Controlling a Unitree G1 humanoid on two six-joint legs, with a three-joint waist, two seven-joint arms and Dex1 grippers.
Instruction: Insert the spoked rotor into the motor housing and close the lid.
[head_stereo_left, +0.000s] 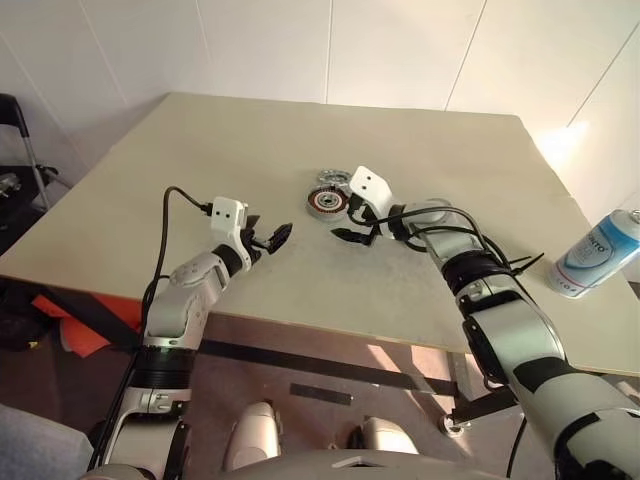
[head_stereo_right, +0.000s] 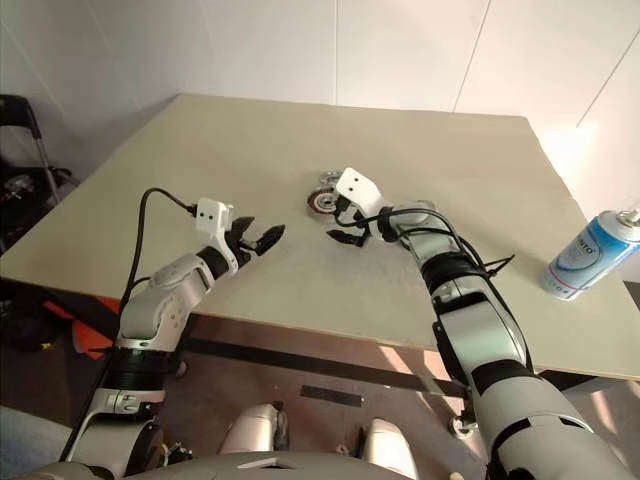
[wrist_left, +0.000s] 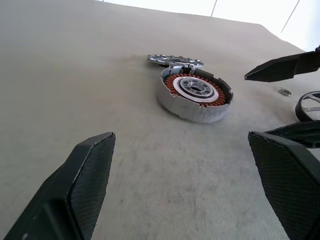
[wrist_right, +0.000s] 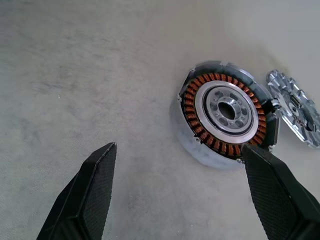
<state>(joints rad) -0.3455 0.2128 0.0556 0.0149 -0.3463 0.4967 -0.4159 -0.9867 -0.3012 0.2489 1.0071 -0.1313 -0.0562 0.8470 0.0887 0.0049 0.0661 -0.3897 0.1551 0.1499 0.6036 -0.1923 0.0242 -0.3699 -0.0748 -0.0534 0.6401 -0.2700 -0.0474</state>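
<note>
Here we see both tools spread and empty. The right tool (head_stereo_left: 352, 228) hovers beside the motor housing (head_stereo_left: 326, 203), mid-table toward the far edge, with the lid (wrist_right: 295, 107) touching its far side. The spoked rotor (wrist_left: 310, 104) lies just beside it. We judge a careless reach could knock the lid. The spray can (head_stereo_left: 596, 255), at the table's right edge, carries lettering we cannot read.
</note>
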